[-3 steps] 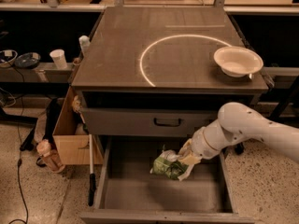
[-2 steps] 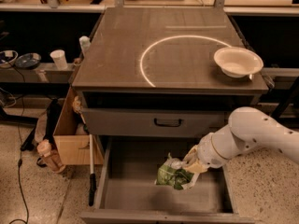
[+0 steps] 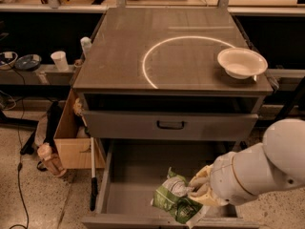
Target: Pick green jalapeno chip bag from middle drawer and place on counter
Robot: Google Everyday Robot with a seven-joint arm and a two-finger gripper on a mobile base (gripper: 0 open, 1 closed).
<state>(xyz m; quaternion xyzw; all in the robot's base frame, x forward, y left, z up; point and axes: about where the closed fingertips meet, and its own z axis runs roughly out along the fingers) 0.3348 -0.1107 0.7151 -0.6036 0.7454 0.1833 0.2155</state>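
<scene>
The green jalapeno chip bag [image 3: 176,197] is crumpled, green with a white-grey patch, and hangs over the front part of the open middle drawer [image 3: 138,175]. My gripper [image 3: 196,189] is shut on the bag's right side and holds it well above the drawer's grey floor. My white arm [image 3: 259,168] comes in from the lower right. The counter [image 3: 124,51] is the dark top of the cabinet, marked with a bright white circle arc [image 3: 145,66].
A white bowl [image 3: 241,62] sits at the counter's right edge. A shut grey drawer front with a black handle [image 3: 170,125] is above the open drawer. A cardboard box [image 3: 71,140] and a stick [image 3: 93,171] stand left of the cabinet.
My gripper and the bag have moved toward the drawer's front edge and a little to the right. The bag is lifted off the drawer floor.
</scene>
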